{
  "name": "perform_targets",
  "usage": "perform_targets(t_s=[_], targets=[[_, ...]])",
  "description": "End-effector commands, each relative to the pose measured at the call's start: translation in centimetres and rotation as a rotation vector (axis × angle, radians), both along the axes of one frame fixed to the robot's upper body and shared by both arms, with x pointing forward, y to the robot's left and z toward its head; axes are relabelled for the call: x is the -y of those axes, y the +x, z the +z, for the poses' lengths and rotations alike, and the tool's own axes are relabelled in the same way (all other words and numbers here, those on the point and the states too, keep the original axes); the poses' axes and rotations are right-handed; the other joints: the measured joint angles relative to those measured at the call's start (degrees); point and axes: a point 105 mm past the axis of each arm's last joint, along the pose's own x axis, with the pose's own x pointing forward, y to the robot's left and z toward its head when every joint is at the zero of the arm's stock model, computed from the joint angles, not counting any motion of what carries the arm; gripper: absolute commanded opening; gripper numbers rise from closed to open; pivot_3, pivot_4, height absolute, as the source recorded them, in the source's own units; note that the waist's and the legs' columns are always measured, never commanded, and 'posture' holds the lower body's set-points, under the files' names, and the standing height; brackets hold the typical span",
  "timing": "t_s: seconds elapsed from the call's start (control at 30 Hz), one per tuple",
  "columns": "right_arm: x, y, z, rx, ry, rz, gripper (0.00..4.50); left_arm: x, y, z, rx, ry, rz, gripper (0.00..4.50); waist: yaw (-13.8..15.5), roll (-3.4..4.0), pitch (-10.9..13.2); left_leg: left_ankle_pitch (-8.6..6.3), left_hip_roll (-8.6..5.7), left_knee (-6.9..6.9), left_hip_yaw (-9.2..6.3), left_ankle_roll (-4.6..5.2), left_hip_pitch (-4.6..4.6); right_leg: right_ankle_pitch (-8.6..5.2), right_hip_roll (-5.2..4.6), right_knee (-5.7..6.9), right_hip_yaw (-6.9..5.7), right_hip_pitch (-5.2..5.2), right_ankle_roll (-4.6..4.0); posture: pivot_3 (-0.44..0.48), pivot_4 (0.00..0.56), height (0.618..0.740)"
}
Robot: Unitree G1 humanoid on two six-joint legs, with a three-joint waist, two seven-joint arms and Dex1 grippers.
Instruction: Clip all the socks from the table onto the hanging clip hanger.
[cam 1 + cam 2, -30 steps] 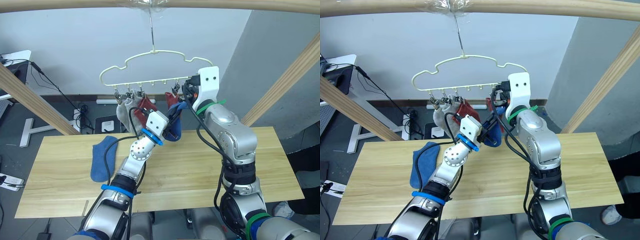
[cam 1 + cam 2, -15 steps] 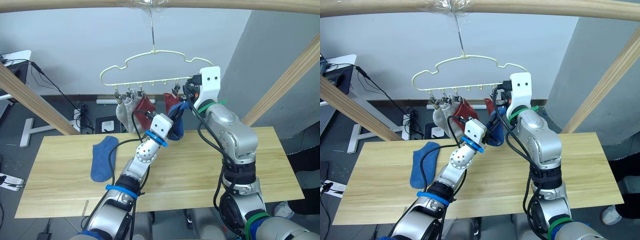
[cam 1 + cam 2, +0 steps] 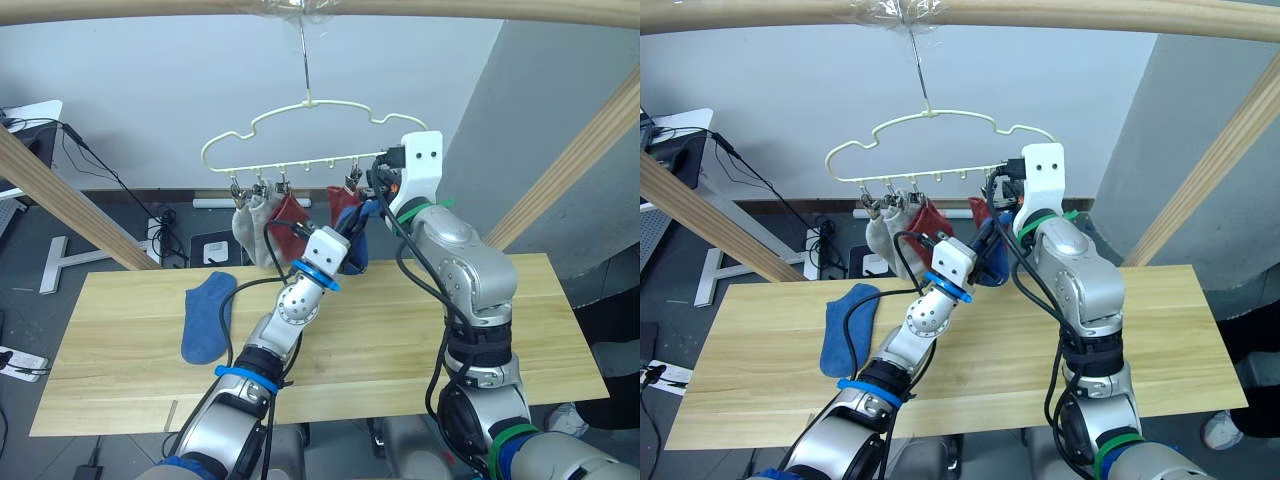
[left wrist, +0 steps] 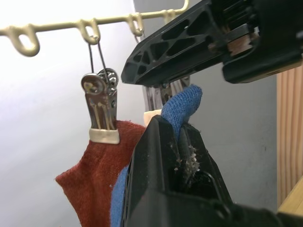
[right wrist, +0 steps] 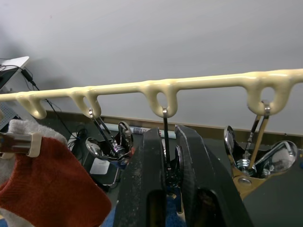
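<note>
Under the clip hanger (image 3: 310, 135), left pincer (image 4: 182, 132) grips a blue sock (image 4: 182, 105) (no legible writing); right pincer (image 5: 169, 142) pinches a clip (image 5: 170, 170).

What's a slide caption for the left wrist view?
Left gripper lifts a soft blue sock toward the pale-yellow wire clip hanger, beside a clipped rust-red sock.
</note>
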Motion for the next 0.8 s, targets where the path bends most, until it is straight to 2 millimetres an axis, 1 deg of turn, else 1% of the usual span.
perform_targets(t_s=[0.03,0.13,0.2,0.23,0.3,0.43,0.57,0.63,0.7,0.73,0.8], targets=[[0.2,-0.6,2.0,0.053,0.061,0.0,1.5,0.6,-0.4,1.0,0.047,-0.015,-0.02,0.0,0.0,0.0,0.0,0.0,0.0,0.0,0.0,0.0,0.0,0.0,0.0,0.0,0.0,0.0,0.0,-0.075,0.232,0.72],[0.4,-0.6,2.1,0.045,0.082,0.0,2.63,0.8,-0.3,1.0,0.048,-0.015,-0.019,0.0,0.0,0.0,0.0,0.0,0.0,0.0,0.01,0.0,-0.01,0.0,0.0,0.0,0.01,-0.01,0.0,-0.075,0.232,0.72],[0.4,-0.7,2.2,0.042,0.099,0.007,3.3,0.9,-0.3,1.0,0.049,-0.015,-0.021,0.0,0.0,0.0,0.0,0.0,0.0,0.0,0.01,0.0,-0.01,0.0,0.0,0.0,0.0,-0.01,0.0,-0.075,0.232,0.72],[0.4,-0.7,2.3,0.041,0.106,0.01,3.72,0.9,-0.3,1.0,0.049,-0.015,-0.021,0.0,0.0,0.0,0.0,0.0,0.0,0.0,0.0,0.0,-0.01,0.0,0.0,0.0,0.0,-0.01,0.0,-0.075,0.232,0.72],[0.4,-1.0,2.5,0.039,0.122,0.02,4.37,0.9,-0.3,1.0,0.048,-0.012,-0.023,0.0,0.0,0.0,0.0,0.0,0.0,0.0,0.01,0.0,-0.02,0.0,0.0,0.0,0.0,-0.02,0.0,-0.075,0.232,0.72],[0.7,-2.0,3.0,0.043,0.124,0.059,4.37,1.3,-0.2,0.7,0.023,0.002,-0.049,0.0,0.0,0.0,0.0,0.0,0.0,0.0,0.0,0.0,-0.06,0.0,0.0,0.0,-0.01,-0.04,0.0,-0.075,0.232,0.72],[0.8,-4.2,2.9,0.066,0.053,0.168,4.37,2.3,-0.7,0.1,-0.028,0.023,-0.128,0.0,0.1,-0.01,0.0,0.0,-0.01,0.0,-0.03,0.0,-0.12,0.0,0.0,-0.03,-0.05,-0.06,0.0,-0.076,0.229,0.72],[1.3,-5.0,2.9,0.087,0.006,0.192,4.37,2.4,-1.1,0.0,-0.057,0.01,-0.171,0.0,0.0,-0.01,0.0,0.0,-0.03,0.0,-0.06,0.0,-0.16,0.0,0.0,-0.06,-0.08,-0.07,0.0,-0.077,0.228,0.72],[1.8,-5.5,3.0,0.107,-0.033,0.198,4.4,2.4,-1.1,-0.3,-0.095,0.013,-0.2,0.5,0.0,-0.01,0.0,0.0,-0.03,0.01,-0.06,0.0,-0.16,0.0,0.0,-0.05,-0.08,-0.07,0.0,-0.078,0.227,0.72],[2.0,-5.7,3.0,0.113,-0.047,0.2,4.4,2.4,-0.9,-0.5,-0.117,0.012,-0.2,0.66,0.0,-0.01,0.0,0.01,-0.04,0.01,-0.06,0.01,-0.16,0.0,0.0,-0.05,-0.08,-0.07,0.01,-0.078,0.227,0.72],[2.4,-6.0,2.9,0.124,-0.078,0.207,4.4,2.2,-0.9,-0.8,-0.143,0.011,-0.209,1.23,0.0,-0.01,0.0,0.02,-0.04,0.02,-0.07,0.03,-0.16,0.0,0.0,-0.03,-0.08,-0.07,0.01,-0.082,0.227,0.72]])
